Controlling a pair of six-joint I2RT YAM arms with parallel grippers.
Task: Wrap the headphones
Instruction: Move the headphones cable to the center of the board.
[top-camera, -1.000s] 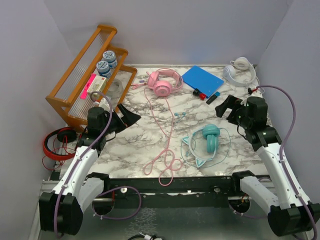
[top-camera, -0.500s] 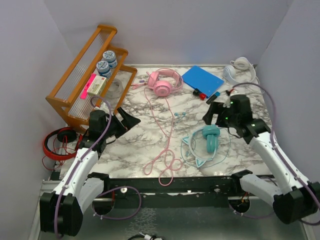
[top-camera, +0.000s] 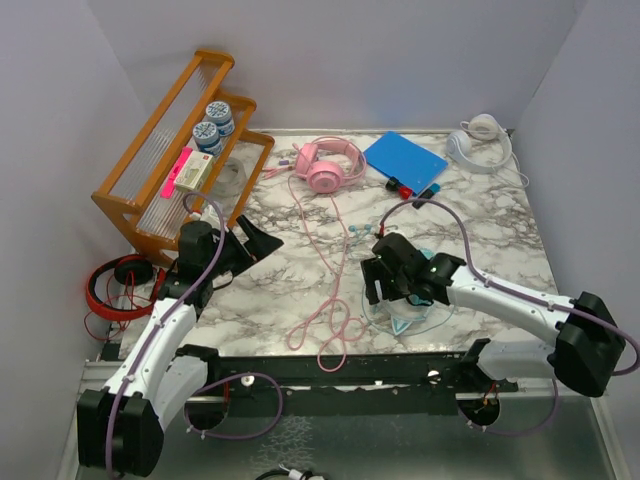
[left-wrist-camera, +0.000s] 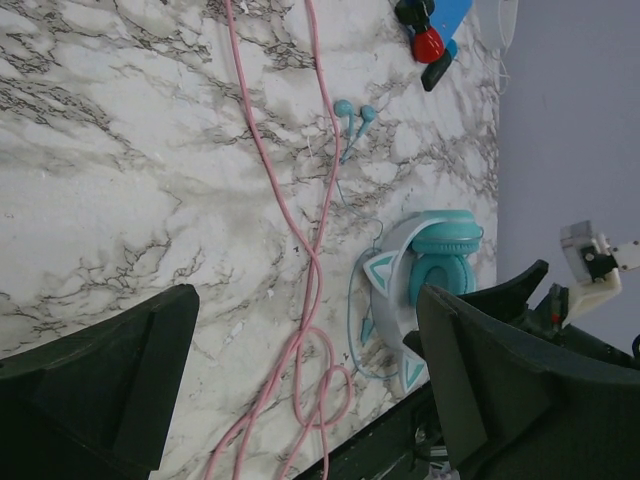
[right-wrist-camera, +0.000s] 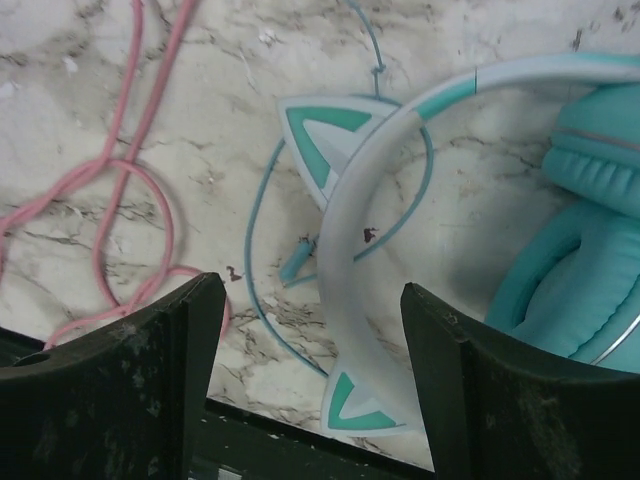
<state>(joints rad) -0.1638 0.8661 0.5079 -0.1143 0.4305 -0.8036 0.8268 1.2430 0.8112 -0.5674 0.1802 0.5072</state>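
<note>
the right gripper (right-wrist-camera: 310, 300) hangs low over the teal headphones (right-wrist-camera: 580, 250), lying near the front edge of the marble table (top-camera: 280, 275), fingers (right-wrist-camera: 130, 390) spread astride the cat-ear headband (right-wrist-camera: 350, 210) (nothing pinched yet), probably lining up a grasp; the left gripper (top-camera: 252, 245) hovers spread wide, off to the side.

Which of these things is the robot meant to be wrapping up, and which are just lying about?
For the job:
- pink headphones with the long pink cable
- white headphones
- teal cat-ear headphones
- red-and-black headphones

Just lying about:
- wooden rack holding tins
- blue pad
</note>
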